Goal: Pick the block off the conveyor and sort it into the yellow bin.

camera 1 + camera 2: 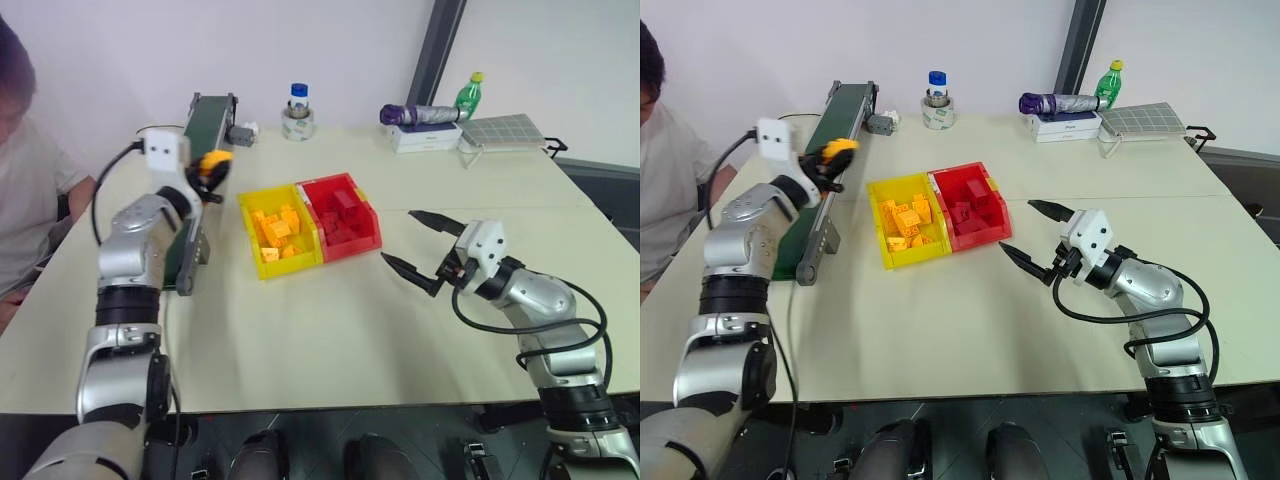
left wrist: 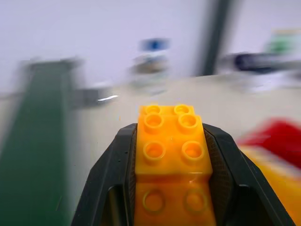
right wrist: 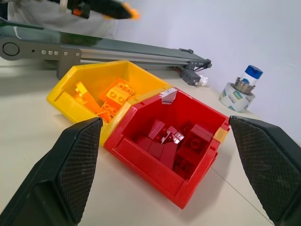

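Observation:
My left gripper is shut on the yellow-orange block, which fills the space between its black fingers. It holds the block in the air over the right rail of the conveyor, a dark green belt running away along the table's left side. The yellow bin stands just right of the conveyor with several orange blocks inside. My right gripper hovers open over the table to the right of the bins, pointing at them, with nothing between its fingers.
A red bin of dark red blocks touches the yellow bin's right side. A person sits at the table's left. At the back stand a tape roll with a bottle, a purple umbrella, a green bottle and a flat grey checked pouch.

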{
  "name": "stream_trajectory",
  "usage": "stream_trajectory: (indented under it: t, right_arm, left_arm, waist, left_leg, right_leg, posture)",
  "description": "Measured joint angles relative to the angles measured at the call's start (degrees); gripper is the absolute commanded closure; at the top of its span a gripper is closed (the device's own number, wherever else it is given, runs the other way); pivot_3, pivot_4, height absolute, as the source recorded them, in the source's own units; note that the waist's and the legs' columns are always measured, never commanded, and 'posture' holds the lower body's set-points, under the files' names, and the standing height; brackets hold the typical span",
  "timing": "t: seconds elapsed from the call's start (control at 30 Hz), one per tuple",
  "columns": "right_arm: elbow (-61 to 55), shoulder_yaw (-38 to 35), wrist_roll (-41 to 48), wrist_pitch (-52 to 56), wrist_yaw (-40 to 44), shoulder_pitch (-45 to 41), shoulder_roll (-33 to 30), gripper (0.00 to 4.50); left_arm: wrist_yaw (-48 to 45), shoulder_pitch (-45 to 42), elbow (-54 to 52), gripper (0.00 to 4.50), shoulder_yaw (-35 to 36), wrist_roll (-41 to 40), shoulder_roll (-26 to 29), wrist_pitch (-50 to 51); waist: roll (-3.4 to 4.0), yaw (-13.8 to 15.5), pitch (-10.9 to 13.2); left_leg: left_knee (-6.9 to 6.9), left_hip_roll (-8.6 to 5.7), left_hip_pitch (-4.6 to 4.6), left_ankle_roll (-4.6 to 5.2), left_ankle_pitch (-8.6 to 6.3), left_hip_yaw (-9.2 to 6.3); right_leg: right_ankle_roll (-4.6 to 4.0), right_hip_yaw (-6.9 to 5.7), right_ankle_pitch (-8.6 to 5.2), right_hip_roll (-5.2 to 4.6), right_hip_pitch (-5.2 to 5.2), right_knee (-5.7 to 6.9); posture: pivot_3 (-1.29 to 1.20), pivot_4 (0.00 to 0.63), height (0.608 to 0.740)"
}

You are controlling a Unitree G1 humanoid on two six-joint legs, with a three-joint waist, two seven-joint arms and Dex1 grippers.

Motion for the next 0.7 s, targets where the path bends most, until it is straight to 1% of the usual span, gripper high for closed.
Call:
stream_trajectory:
  t: [0.1,0.2,0.3,0.37,0.43,0.47,0.53,0.57,0.7]
  right_arm:
    - [0.0,0.0,0.0,0.0,0.0,-0.3,0.0,0.00]
    - [0.1,0.0,0.0,0.0,0.0,-0.3,0.0,0.00]
    - [0.0,0.0,0.0,0.3,-0.2,-0.2,-0.2,0.00]
    - [-0.5,0.0,0.0,0.6,-0.6,0.4,-0.2,0.00]
    - [-1.0,0.0,0.0,0.7,-0.7,0.9,-0.2,0.00]
    - [-1.3,0.0,0.0,0.8,-0.8,1.2,-0.2,0.00]
    - [-1.8,0.0,0.0,0.9,-1.1,1.3,-0.2,0.00]
    - [-1.9,0.0,0.0,1.1,-1.2,1.3,-0.2,0.00]
    - [-1.9,-0.1,0.0,1.2,-1.2,1.2,-0.3,0.00]
  left_arm:
    - [0.8,1.0,-0.8,3.14,-3.6,1.3,-3.1,0.7]
    - [3.9,1.2,0.3,3.14,-4.8,3.0,-6.2,0.9]
    - [6.6,1.5,0.8,3.14,-4.8,4.7,-6.9,0.0]
    - [6.8,1.5,1.1,3.14,-4.3,5.0,-7.0,-0.3]
    - [6.8,1.5,1.8,2.12,-4.0,4.9,-7.0,-0.5]
    - [7.0,1.5,2.5,1.84,-3.8,5.1,-7.0,-1.1]
    - [7.7,1.6,3.2,0.75,-3.4,5.3,-7.0,-1.6]
    - [7.8,1.5,3.2,0.33,-3.2,5.2,-6.9,-1.9]
    - [4.7,2.6,0.6,0.33,-1.8,3.5,-4.5,-2.4]
  waist:
    - [0.00,-0.2,0.0]
    - [0.00,-0.3,0.0]
    - [0.00,-0.3,0.0]
    - [0.00,-0.1,0.0]
    - [0.00,-0.1,0.0]
    - [0.00,-0.1,0.0]
    - [0.00,-0.1,0.0]
    - [0.00,-0.1,0.0]
    - [0.00,-0.3,0.0]
  left_leg:
    - [0.01,0.03,0.02,0.00,0.05,-0.02]
    - [0.00,0.05,0.04,-0.02,0.06,-0.02]
    - [-0.01,0.07,0.04,-0.02,0.07,-0.03]
    - [-0.03,0.05,0.04,-0.02,0.07,-0.03]
    - [-0.02,0.02,0.04,-0.01,0.06,-0.03]
    - [-0.02,0.01,0.03,-0.01,0.06,-0.03]
    - [0.00,0.00,0.03,-0.01,0.06,-0.03]
    - [0.00,0.01,0.03,-0.01,0.06,-0.03]
    - [-0.02,0.06,0.03,-0.01,0.06,-0.03]
  right_leg:
    - [0.00,0.01,0.00,0.05,-0.02,0.05]
    - [0.00,0.03,0.00,0.08,-0.05,0.06]
    - [0.00,0.04,0.00,0.09,-0.06,0.06]
    - [0.00,0.04,0.00,0.08,-0.05,0.06]
    - [0.00,0.03,0.00,0.08,-0.04,0.06]
    - [0.00,0.03,0.00,0.08,-0.04,0.06]
    - [0.01,0.03,0.00,0.05,-0.04,0.06]
    - [0.00,0.04,0.00,0.04,-0.04,0.06]
    - [0.00,0.04,0.00,0.04,-0.05,0.06]
  posture:
    - [0.00,0.150,0.740]
    - [0.00,0.150,0.740]
    - [0.00,0.150,0.740]
    - [0.00,0.150,0.740]
    - [0.00,0.150,0.740]
    - [0.00,0.150,0.740]
    - [0.00,0.150,0.740]
    - [0.00,0.150,0.740]
    - [0.00,0.150,0.740]
